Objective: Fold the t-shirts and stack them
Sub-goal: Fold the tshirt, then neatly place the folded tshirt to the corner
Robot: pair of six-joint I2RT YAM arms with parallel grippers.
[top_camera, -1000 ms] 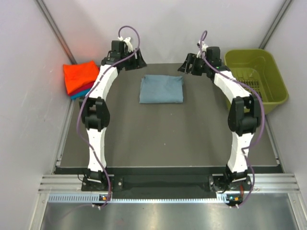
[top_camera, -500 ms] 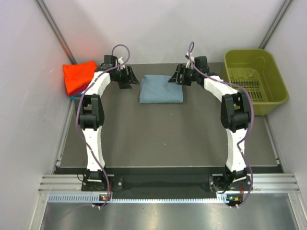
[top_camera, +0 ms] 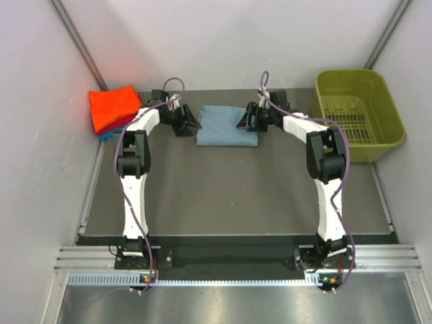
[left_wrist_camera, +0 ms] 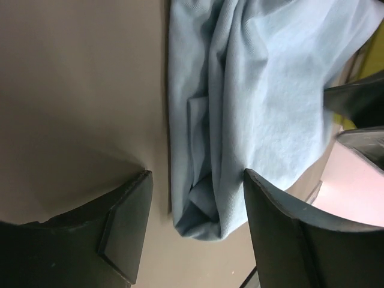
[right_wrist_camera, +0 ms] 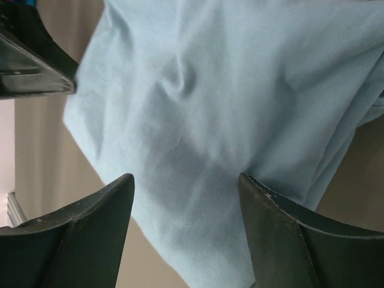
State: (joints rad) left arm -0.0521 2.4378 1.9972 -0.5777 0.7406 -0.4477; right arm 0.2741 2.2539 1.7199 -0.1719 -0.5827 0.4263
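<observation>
Both open: left end effector (top_camera: 192, 122) at the folded grey-blue t-shirt's (top_camera: 226, 129) left edge, right end effector (top_camera: 242, 121) over its right edge, on the bench (top_camera: 236, 192).

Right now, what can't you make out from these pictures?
Top view: the orange t-shirt covers nearly everything stacked beneath it.
Top view: the left gripper and right gripper hide the grey-blue t-shirt's side edges, so contact is unclear.
Wrist views: frame edges cut that shirt off.
</observation>
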